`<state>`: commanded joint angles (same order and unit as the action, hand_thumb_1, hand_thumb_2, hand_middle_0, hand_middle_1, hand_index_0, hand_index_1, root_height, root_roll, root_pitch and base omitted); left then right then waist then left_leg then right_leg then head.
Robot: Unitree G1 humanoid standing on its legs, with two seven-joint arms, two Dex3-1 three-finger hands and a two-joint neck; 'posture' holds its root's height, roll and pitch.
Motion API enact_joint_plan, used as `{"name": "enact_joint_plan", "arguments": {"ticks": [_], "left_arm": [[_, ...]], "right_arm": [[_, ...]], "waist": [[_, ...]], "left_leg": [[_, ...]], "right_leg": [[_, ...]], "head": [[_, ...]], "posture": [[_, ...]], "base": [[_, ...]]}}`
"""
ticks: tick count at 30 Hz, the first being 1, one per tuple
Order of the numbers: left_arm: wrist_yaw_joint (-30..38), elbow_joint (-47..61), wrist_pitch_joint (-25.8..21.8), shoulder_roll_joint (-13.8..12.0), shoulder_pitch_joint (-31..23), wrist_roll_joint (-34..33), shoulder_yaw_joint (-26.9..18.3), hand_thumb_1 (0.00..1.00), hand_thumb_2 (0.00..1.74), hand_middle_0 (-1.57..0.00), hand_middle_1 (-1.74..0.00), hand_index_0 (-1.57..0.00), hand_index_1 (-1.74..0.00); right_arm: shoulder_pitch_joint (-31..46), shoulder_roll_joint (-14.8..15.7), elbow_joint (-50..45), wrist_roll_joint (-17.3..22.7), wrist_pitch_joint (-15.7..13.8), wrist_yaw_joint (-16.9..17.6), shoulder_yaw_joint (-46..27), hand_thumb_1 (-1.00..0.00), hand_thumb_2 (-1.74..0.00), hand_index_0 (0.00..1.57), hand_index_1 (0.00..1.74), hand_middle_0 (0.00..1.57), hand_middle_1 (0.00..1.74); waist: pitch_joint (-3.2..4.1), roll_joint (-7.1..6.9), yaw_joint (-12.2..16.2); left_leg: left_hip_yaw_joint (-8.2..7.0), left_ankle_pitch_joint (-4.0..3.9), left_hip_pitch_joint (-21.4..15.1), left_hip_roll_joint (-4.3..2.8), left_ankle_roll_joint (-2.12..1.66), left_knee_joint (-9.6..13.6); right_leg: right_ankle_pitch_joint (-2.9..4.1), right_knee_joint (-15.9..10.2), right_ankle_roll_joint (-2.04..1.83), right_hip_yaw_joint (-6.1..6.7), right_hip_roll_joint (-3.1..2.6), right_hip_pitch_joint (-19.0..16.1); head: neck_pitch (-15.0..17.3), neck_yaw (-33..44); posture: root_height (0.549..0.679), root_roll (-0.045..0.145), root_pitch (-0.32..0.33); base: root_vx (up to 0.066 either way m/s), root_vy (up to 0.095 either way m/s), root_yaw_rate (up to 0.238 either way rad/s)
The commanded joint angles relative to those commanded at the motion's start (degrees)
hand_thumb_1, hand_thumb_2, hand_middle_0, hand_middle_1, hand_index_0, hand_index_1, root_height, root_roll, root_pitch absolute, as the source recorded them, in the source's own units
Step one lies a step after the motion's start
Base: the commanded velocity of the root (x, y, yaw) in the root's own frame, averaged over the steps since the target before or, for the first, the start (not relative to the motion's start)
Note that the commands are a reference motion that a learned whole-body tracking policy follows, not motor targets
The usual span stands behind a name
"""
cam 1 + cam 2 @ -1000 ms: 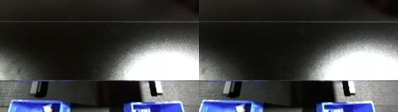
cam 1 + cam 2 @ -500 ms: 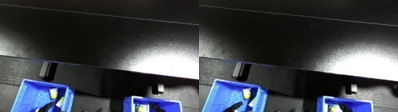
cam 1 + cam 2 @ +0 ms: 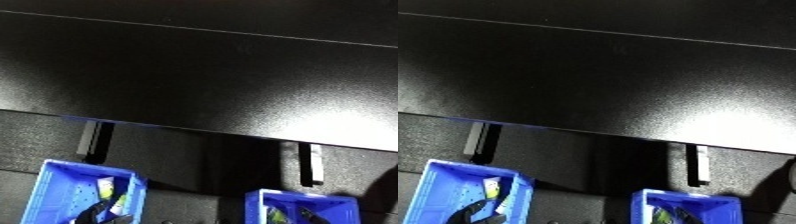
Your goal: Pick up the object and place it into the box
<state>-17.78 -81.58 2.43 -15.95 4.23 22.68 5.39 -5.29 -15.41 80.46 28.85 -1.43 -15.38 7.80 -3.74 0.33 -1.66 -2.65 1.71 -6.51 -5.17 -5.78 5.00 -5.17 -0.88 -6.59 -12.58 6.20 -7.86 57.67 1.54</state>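
No loose object shows on the black table (image 3: 204, 85), so where the thing to be picked up lies cannot be told; the only small items in view sit already inside the two blue bins below the table's near edge. The left bin (image 3: 438, 187) holds something yellowish and something white, and the right bin (image 3: 342, 200) holds white pieces with a touch of yellow (too small and shadowed to name). Judging by how little room they take, such items would probably be light and rigid, best pinched across the narrow middle between thumb and fingers, though that is a guess. Only part of each hand's black fingers is in view at the bottom edge, so whether the fingers are apart or together cannot be told. A bright glare patch lies on the table's right side.
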Motion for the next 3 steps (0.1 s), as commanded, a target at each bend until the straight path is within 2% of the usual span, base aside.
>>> {"name": "enact_joint_plan", "arguments": {"ticks": [3], "left_arm": [[-0.21,-0.26,0.17,-0.01,-0.27,-0.19,-0.38,0.0,0.0,0.0,0.0,0.0,0.0]], "right_arm": [[0.25,0.06,0.34,-0.4,-0.21,-0.17,-0.18,0.0,0.0,0.0,0.0,0.0,0.0]], "waist": [[0.27,0.08,0.08]], "left_leg": [[-0.08,0.2,-0.29,-0.07,0.03,0.0]], "right_leg": [[0.03,-0.32,-0.03,0.09,0.01,-0.34]], "head": [[-0.61,-0.11]], "posture": [[0.674,0.02,-0.026]], "base": [[0.032,0.003,-0.035]]}}
